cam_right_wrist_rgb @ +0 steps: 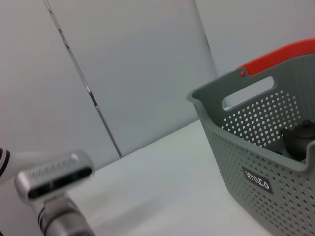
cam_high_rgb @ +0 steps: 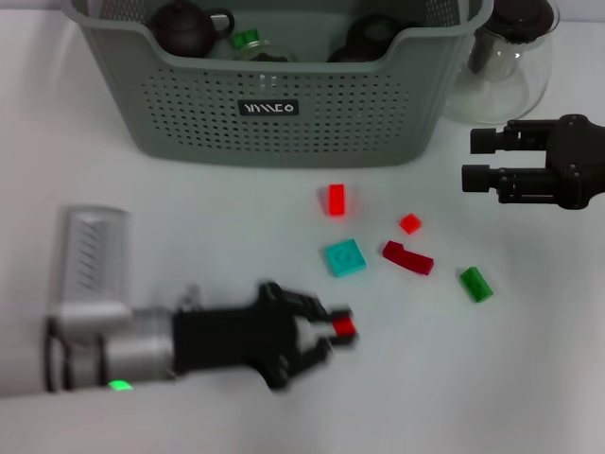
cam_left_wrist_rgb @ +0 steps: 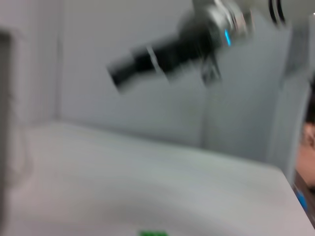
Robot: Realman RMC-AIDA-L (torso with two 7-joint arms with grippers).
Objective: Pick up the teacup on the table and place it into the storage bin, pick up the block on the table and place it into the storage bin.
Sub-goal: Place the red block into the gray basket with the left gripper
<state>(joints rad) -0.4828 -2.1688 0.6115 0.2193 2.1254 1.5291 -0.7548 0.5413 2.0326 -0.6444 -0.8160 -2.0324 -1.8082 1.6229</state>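
— Head view: the left gripper (cam_high_rgb: 338,327) is pinching a small red block (cam_high_rgb: 345,326) low over the table (cam_high_rgb: 189,218), well short of the storage bin (cam_high_rgb: 284,113).
— It is looking light, rigid, slick; gripping its flat sides is seeming safest. The right gripper (cam_high_rgb: 480,159) is hovering parked, fingers apart.

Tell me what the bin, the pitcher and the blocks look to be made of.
Bin: matte grey-green plastic, judging by moulded perforated walls.
Pitcher: probably clear glass; table shows through it.
Blocks, like the teal one: likely glossy hard plastic, bright solid colours.
Left gripper holds a red block; right gripper hangs beside the pitcher.
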